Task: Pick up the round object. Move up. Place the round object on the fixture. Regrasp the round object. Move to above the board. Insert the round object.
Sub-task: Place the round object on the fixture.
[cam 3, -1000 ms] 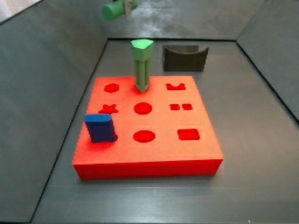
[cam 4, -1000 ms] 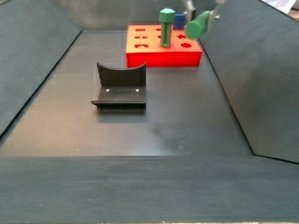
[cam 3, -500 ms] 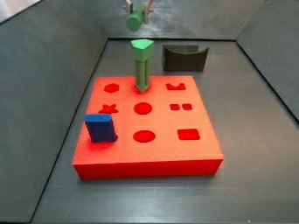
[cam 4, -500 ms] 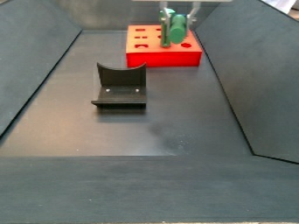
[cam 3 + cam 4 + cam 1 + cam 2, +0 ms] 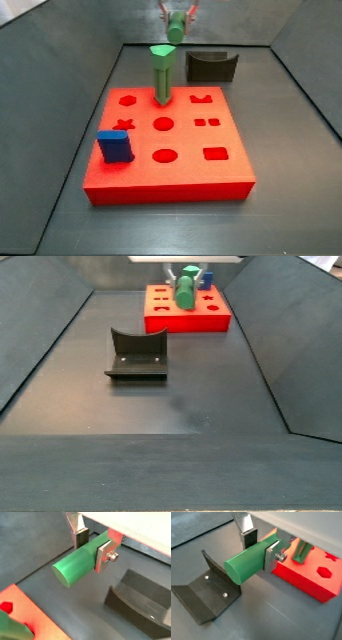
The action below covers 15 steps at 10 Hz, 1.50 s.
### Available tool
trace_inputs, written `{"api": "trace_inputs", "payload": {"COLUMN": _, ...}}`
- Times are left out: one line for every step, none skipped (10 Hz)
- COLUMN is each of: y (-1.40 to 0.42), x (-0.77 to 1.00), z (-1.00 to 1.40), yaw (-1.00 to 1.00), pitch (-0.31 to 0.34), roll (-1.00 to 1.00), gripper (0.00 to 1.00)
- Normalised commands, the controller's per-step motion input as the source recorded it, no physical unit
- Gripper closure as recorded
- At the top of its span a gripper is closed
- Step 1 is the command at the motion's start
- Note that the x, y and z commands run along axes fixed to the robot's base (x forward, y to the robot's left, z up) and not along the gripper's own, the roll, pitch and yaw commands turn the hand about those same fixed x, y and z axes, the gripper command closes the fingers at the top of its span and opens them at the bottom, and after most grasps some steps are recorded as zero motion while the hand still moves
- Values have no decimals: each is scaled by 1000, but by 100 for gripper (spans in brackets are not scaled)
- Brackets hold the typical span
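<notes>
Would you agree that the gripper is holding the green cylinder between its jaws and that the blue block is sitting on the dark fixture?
Not quite. The gripper does hold the green cylinder between its jaws, as both wrist views show. But the blue block is sitting on the red board, near its front corner, not on the dark fixture, which stands behind the board. A side view shows this.

Gripper (image 5: pixel 90 543): flat silver plates, dark pads

I'm looking into a lab test cell: dark grey walled bin, red board (image 5: pixel 167 140) of shaped holes, gripper (image 5: pixel 92 546) overhead, bolted fixture (image 5: pixel 136 354).
</notes>
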Motion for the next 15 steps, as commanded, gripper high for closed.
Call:
{"api": "trace_inputs", "payload": {"y": 543, "x": 1000, "z": 476, "yaw": 101, "pitch": -138, "roll": -1000, "gripper": 100}}
{"api": "trace_inputs", "payload": {"y": 599, "x": 1000, "z": 526, "yaw": 98, "pitch": -133, "roll": -1000, "gripper": 100}}
{"api": "trace_inputs", "payload": {"y": 584, "x": 1000, "z": 467, "yaw": 75, "pitch": -101, "roll": -1000, "gripper": 100}}
{"api": "trace_inputs", "payload": {"y": 403, "x": 906, "z": 290, "yaw": 69, "pitch": -73, "roll": -1000, "gripper": 100}}
{"api": "trace_inputs", "payload": {"y": 289, "x": 833, "z": 206, "yaw": 67, "pitch": -61, "roll": -1000, "gripper": 100}}
{"api": "trace_inputs", "payload": {"y": 138, "x": 692, "z": 67, "yaw": 59, "pitch": -20, "roll": -1000, "gripper": 100}}
{"api": "trace_inputs", "payload": {"y": 100, "x": 643, "z": 32, "yaw": 53, "pitch": -3, "roll": -1000, "gripper": 100}}
{"api": "trace_inputs", "payload": {"y": 67, "x": 545, "z": 9, "yaw": 40, "pitch": 29, "roll": -1000, "gripper": 100}}
{"api": "trace_inputs", "payload": {"y": 61, "x": 465, "z": 1, "yaw": 27, "pitch": 57, "roll": -1000, "gripper": 100}}
{"api": "trace_inputs", "payload": {"y": 53, "x": 357, "z": -8, "yaw": 0, "pitch": 92, "roll": -1000, "gripper": 100}}
{"api": "trace_inputs", "payload": {"y": 52, "x": 303, "z": -12, "yaw": -15, "pitch": 101, "roll": -918, "gripper": 100}}
{"api": "trace_inputs", "payload": {"y": 49, "x": 172, "z": -15, "yaw": -53, "pitch": 107, "roll": -644, "gripper": 100}}
{"api": "trace_inputs", "payload": {"y": 49, "x": 119, "z": -19, "yaw": -69, "pitch": 108, "roll": -532, "gripper": 100}}
{"api": "trace_inputs", "payload": {"y": 47, "x": 51, "z": -12, "yaw": -87, "pitch": 82, "roll": -309, "gripper": 100}}
{"api": "trace_inputs", "payload": {"y": 130, "x": 119, "z": -1000, "yaw": -102, "pitch": 313, "roll": -1000, "gripper": 100}}
